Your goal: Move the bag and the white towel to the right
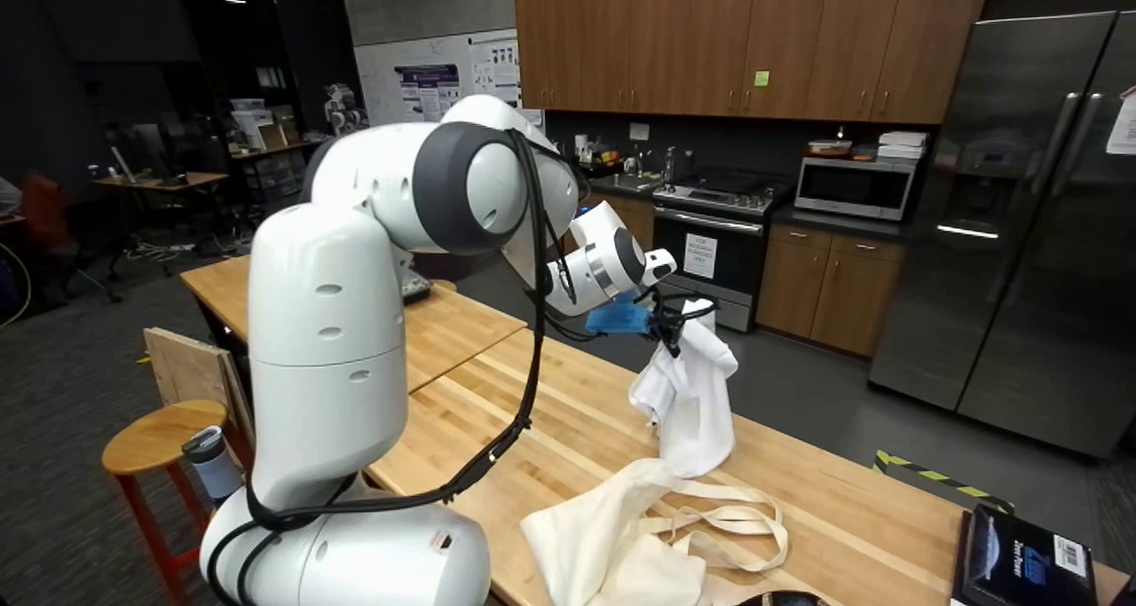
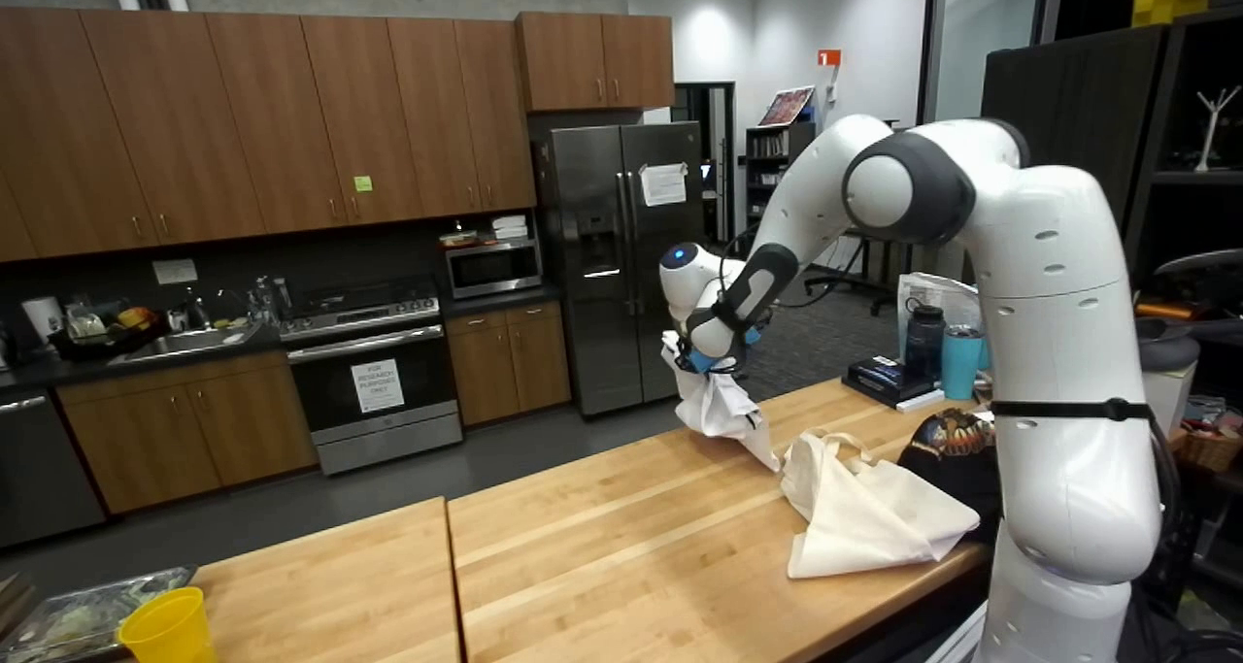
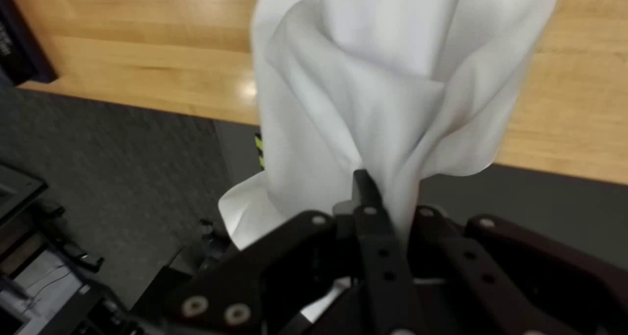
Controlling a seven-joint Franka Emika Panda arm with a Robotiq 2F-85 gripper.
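Note:
The white towel (image 1: pixel 697 411) hangs bunched from my gripper (image 1: pixel 672 344) over the far edge of the wooden table (image 1: pixel 825 508). It also shows in an exterior view (image 2: pixel 723 411), its lower tip down near the bag. In the wrist view the towel (image 3: pixel 353 104) runs up between the black fingers of the gripper (image 3: pixel 390 193), which are shut on it. The cream cloth bag (image 1: pixel 603 535) lies crumpled on the table near the robot base, handles spread out. The bag (image 2: pixel 864 517) is beside the towel's tip; I cannot tell whether they touch. The bag is out of the wrist view.
A black box (image 1: pixel 1025 557) lies at one table end. A dark bottle (image 2: pixel 923 345) and a teal tumbler (image 2: pixel 961 362) stand by it. A black printed item (image 2: pixel 952 445) lies behind the bag. A yellow cup (image 2: pixel 170 626) stands at the opposite end, past the table seam.

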